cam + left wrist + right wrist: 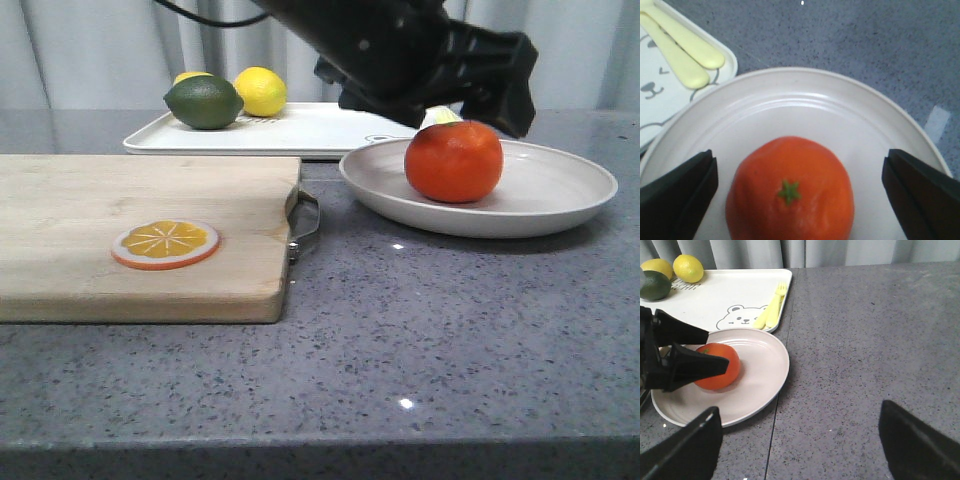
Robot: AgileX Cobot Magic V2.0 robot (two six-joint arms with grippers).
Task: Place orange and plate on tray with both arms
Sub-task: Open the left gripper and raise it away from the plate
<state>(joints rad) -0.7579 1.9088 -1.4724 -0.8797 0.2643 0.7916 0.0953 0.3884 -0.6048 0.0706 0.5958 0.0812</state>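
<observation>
Nearest the robot lies bare grey counter point(420, 340), wide open on the right side, where the right gripper point(800, 440) hangs with its jaws spread and nothing between them. On the left the cutting board point(140, 230) carries an orange slice point(165, 244), and its metal handle point(303, 222) sits just beside the plate point(540, 190). That near rim is the tight spot: a plate dragged leftward could catch the handle.

The orange point(453, 160) sits in the plate, left of centre. The left gripper point(800, 200) is over it, jaws wide apart on either side and not touching the skin. If they close off-centre, the glossy round fruit could squirt out and roll across the plate or onto the counter; pressing down could tip the shallow plate.

Beyond, the tray point(310, 130) nearly meets the plate's far rim. A lime point(204, 102) and lemons point(260, 91) fill its far left; pale cutlery point(770, 310) lies near its right edge, so the open room is mid-tray.
</observation>
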